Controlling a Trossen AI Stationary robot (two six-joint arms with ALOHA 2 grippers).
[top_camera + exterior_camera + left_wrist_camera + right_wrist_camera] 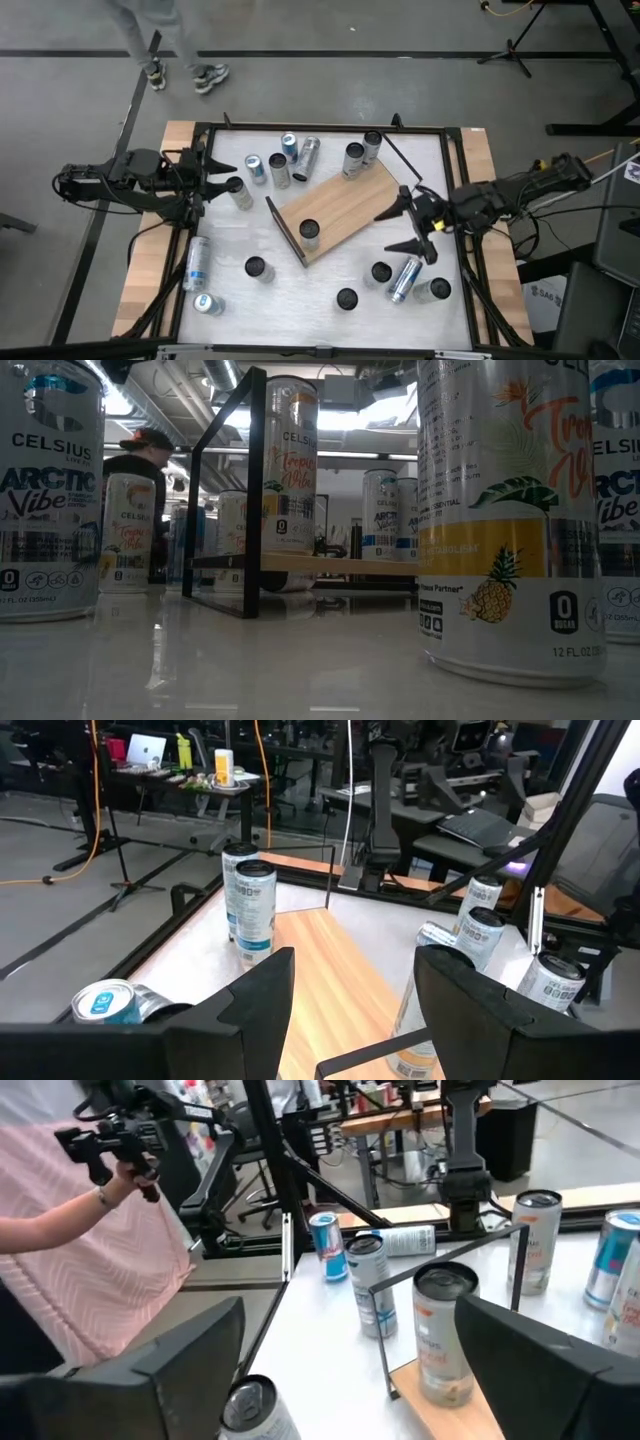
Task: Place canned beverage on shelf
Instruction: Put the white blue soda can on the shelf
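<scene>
Currently | shelf: light wood-grain, three cans aboard | left gripper apparently part-open, right gripper wide, both empty

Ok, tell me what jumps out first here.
The slanted wooden shelf at the table's middle, with one can standing on it near its dark end and two more at its far edge. Loose cans ring it, some upright, some lying. The open right gripper hovers at the shelf's right edge; the left gripper waits at the table's left.

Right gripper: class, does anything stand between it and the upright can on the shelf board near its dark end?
Nothing visible does. The right gripper hangs open at one end of the shelf, and the can stands near the dark-panel end. Only bare board lies between them; the other cans stand off to the sides.
</scene>
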